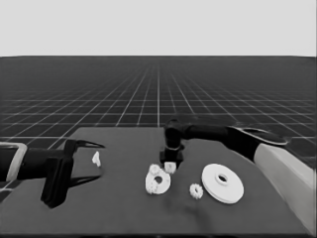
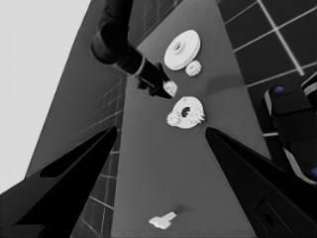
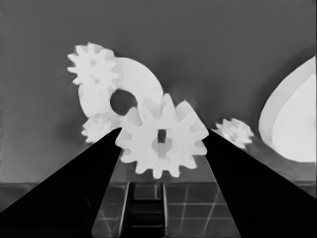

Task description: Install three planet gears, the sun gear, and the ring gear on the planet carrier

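Closest to you, low in the head view, your right arm [image 1: 282,163] fills the corner, pale grey and big, and it reaches in over the dark tabletop [image 1: 124,213]; your left arm [image 1: 29,166] waits at the left end; its gripper [image 1: 91,161] hangs over the tabletop with its fingers [image 2: 74,188] spread wide apart and nothing between them.

Next biggest is the larger round part [image 1: 223,183]; it lies flat on the right side of the tabletop, well apart from your left gripper; it is bare on top.

Then comes the smaller round part [image 1: 158,181]; it lies near the middle of the tabletop, left of the larger one; two small gears [image 3: 94,69] sit on it, one at each side of its dark middle hole.

Your right gripper [image 1: 170,166] points down just behind the smaller round part; its fingers [image 3: 84,183] are pinching a third gear [image 3: 162,136]; you can see its teeth and its little middle hole between the two black wedges in the right wrist view; it is held beside the smaller round part, not yet down on it.

One loose gear [image 1: 196,191] lies on the tabletop between the two round parts, near the larger one.

Smallest of all, a thin white piece [image 1: 96,158] lies by your left gripper's fingers; it is not held.
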Tool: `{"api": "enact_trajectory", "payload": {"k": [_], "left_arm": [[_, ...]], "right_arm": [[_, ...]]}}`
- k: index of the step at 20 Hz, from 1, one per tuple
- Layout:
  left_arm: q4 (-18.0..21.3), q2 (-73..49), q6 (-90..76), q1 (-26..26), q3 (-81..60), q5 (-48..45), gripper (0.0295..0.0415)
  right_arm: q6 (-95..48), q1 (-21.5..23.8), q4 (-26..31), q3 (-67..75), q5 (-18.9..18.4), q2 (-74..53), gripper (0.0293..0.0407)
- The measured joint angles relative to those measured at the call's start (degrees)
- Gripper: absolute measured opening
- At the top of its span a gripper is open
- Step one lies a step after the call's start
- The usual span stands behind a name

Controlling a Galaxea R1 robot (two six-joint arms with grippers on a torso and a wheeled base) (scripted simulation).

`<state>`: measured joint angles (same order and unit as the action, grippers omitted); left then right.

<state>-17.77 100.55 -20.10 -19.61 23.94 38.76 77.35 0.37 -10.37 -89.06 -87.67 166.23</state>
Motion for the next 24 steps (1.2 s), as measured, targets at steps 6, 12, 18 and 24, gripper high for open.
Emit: {"api": "enact_trajectory", "payload": {"k": [6, 12, 18, 24], "left_arm": [[0.00, 0.00, 0.00, 0.00, 0.00, 0.00, 0.0385], [0.00, 0.00, 0.00, 0.00, 0.00, 0.00, 0.0385], [0.00, 0.00, 0.00, 0.00, 0.00, 0.00, 0.0385], [0.00, 0.00, 0.00, 0.00, 0.00, 0.00, 0.0385]], "right_arm": [[2.29, -0.13, -0.25, 1.76, -0.43, 0.47, 0.0312], [-0.97, -8.80, -8.54, -3.59, 2.30, 1.91, 0.0312], [-1.13, -9.14, -8.86, -3.90, 2.47, 1.99, 0.0372], [-1.14, -9.15, -8.87, -3.91, 2.48, 1.99, 0.0385]]}}
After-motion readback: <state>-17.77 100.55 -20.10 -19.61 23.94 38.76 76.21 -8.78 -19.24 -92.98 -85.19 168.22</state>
